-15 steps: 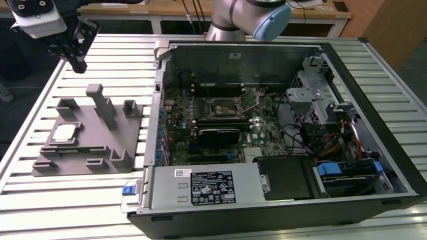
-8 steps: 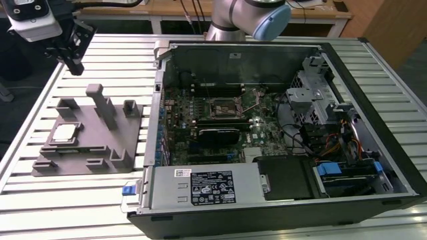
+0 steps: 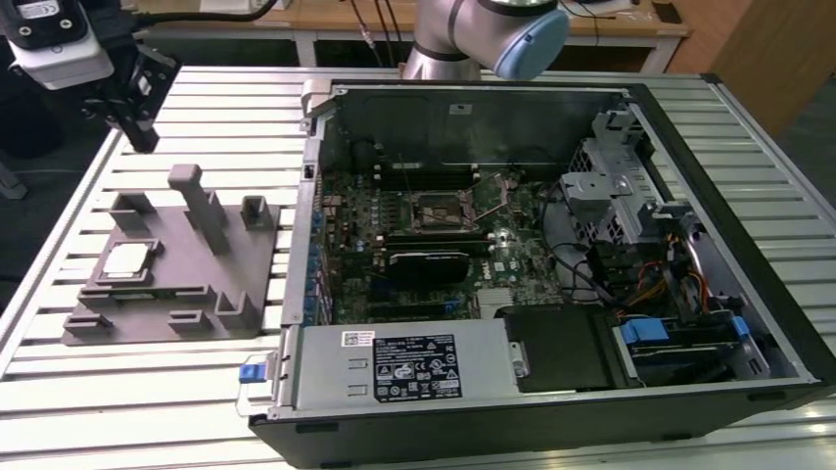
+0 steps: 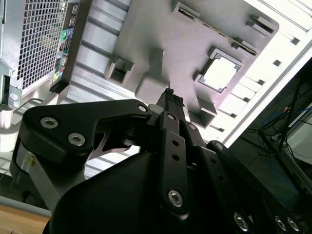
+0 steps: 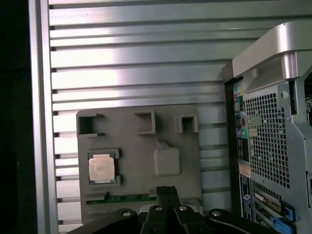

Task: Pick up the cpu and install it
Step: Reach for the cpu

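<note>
Holding the pincer pinched narrow and gripping nothing, hovering over the grey fixture block on the bench, leaving the cpu lying flat in its square pocket, off toward the block's side facing away from the computer case.

Robotics lab or test workshop, not home or office. Signs: ribbed aluminium-profile tabletop; grey industrial robot arm rising at tabletop edge nearest wooden bench; black hand under boxy grey-white housing, above tabletop corner; opened computer case lying on its side mid-tabletop, motherboard bare; grey moulded fixture block with posts and pockets beside case. Loose cables hanging past tabletop edge in second wrist view.
</note>
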### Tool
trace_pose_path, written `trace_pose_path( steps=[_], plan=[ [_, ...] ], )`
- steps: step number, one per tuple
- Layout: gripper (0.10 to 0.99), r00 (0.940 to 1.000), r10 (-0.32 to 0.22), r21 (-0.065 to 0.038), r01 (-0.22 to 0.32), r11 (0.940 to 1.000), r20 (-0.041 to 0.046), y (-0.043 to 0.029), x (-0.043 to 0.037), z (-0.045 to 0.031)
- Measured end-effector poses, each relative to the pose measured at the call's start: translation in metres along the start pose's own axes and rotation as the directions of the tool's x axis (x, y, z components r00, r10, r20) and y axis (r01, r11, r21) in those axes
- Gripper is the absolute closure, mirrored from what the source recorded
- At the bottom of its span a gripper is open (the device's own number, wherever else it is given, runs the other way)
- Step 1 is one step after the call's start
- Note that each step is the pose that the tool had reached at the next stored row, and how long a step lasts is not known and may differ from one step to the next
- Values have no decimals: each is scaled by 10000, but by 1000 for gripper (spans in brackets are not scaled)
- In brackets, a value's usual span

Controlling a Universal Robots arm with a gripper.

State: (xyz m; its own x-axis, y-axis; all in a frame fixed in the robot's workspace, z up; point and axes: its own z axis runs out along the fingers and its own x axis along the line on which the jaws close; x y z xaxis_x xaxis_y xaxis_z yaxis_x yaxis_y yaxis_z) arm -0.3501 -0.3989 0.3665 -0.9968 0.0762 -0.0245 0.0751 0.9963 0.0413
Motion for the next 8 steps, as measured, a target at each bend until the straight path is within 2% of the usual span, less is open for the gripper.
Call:
trace_pose_path(
  steps=[8],
  plan=[
    [980, 10000, -1, 7, 1, 10000, 2, -7, 75, 41]
  ],
)
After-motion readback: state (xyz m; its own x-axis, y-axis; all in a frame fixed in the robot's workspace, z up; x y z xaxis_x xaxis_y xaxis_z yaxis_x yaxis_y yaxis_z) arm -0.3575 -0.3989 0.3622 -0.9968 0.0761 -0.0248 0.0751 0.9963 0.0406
